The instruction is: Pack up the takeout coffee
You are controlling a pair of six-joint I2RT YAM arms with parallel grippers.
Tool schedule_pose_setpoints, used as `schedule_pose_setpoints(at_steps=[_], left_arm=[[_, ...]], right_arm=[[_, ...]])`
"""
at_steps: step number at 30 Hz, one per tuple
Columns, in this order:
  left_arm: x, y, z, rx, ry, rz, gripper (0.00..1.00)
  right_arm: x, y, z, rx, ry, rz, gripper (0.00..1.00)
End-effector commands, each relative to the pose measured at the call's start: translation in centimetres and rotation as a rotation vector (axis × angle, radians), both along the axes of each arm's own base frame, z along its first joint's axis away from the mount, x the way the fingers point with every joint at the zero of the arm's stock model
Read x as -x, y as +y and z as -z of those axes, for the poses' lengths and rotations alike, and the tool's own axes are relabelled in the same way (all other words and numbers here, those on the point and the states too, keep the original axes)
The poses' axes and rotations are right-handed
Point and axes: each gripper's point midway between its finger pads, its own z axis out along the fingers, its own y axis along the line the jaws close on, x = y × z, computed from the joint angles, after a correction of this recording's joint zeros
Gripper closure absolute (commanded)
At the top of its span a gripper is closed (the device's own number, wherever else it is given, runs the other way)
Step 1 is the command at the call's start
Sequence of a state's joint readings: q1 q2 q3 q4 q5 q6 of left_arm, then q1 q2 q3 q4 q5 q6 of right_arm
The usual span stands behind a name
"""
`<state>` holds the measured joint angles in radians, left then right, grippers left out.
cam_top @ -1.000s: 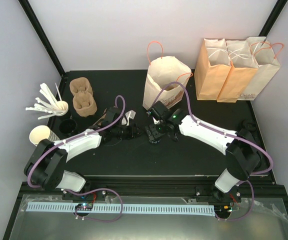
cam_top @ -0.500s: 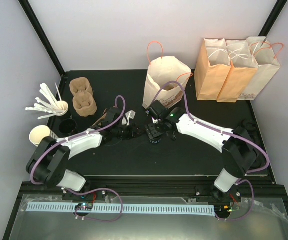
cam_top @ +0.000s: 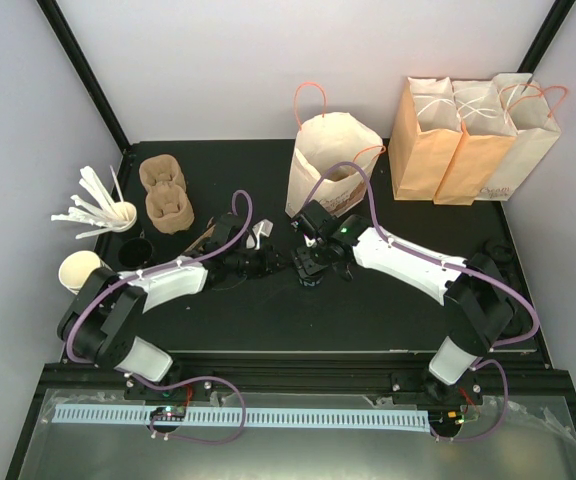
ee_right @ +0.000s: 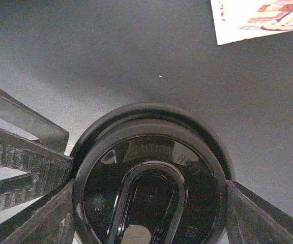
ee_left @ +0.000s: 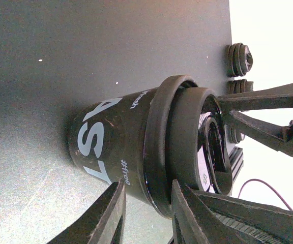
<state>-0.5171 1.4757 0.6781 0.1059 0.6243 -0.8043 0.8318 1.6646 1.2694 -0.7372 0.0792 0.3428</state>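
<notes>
Black desk (cam_top: pixel 388 300), pale walls (cam_top: pixel 218 70). Takeout coffee (ee_left: pixel 111 137): black, white lettering, lidded. Left claw (ee_left: pixel 146 185) narrow; right claw (ee_right: pixel 149 185) astride lid (ee_right: pixel 197 147), grip unclear.

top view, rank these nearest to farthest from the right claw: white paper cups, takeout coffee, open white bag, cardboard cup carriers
1. takeout coffee: right at the right claw, between its fingers.
2. open white bag: just beyond it, toward the back wall.
3. cardboard cup carriers: back left of the table.
4. white paper cups: far left edge.
</notes>
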Motion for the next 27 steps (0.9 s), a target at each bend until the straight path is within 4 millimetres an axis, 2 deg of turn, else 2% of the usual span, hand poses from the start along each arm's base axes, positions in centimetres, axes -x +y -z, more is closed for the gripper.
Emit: schedule_pose_setpoints(at_steps=[1,20,27], left_arm=[[-0.3,-0.7,-0.6,0.048,-0.004,0.017,0.72],[-0.1,-2.4,-1.2,0.207,0.053,0.030,0.75],[-0.3,-3.1,-1.8,0.273,0.068,0.044,0.76]], right_arm=[[0.2,-0.3,0.2,0.037,-0.003,-0.009,0.30],[2.2,-1.8,3.4,0.080,0.029,-0.017,0.31],[2.7,-1.1,4.0,0.040,0.060,-0.034,0.32]])
